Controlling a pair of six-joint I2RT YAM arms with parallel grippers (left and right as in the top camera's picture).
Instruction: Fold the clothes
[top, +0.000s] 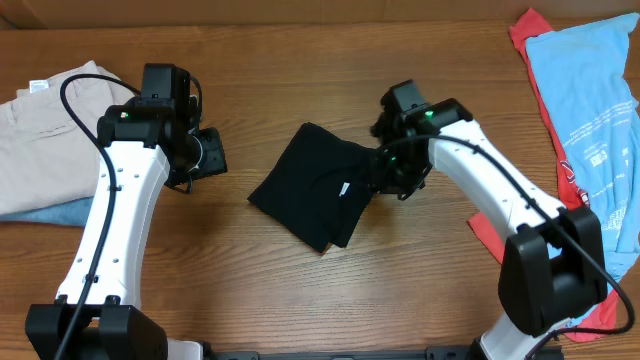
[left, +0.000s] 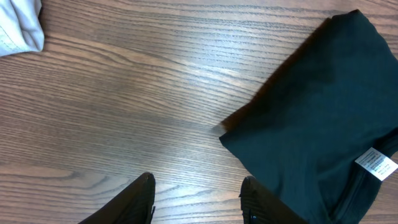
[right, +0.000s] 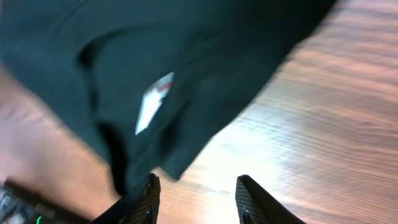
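The table (top: 300, 60) carries the black T-shirt (top: 305, 185) at the centre of the overhead frame. It is folded to a compact, nearly square pad set cornerwise, with no clear long axis. The right hand (right: 198, 180) sits at the pad's right corner, fingers apart and holding nothing. The left hand (left: 198, 180), also apart and empty, hangs over bare wood left of the shirt. The right arm looks nearer for any further fold. The white neck label (top: 344, 189) faces up near that right corner.

Brown wood-grain table (top: 300, 290), soft glare
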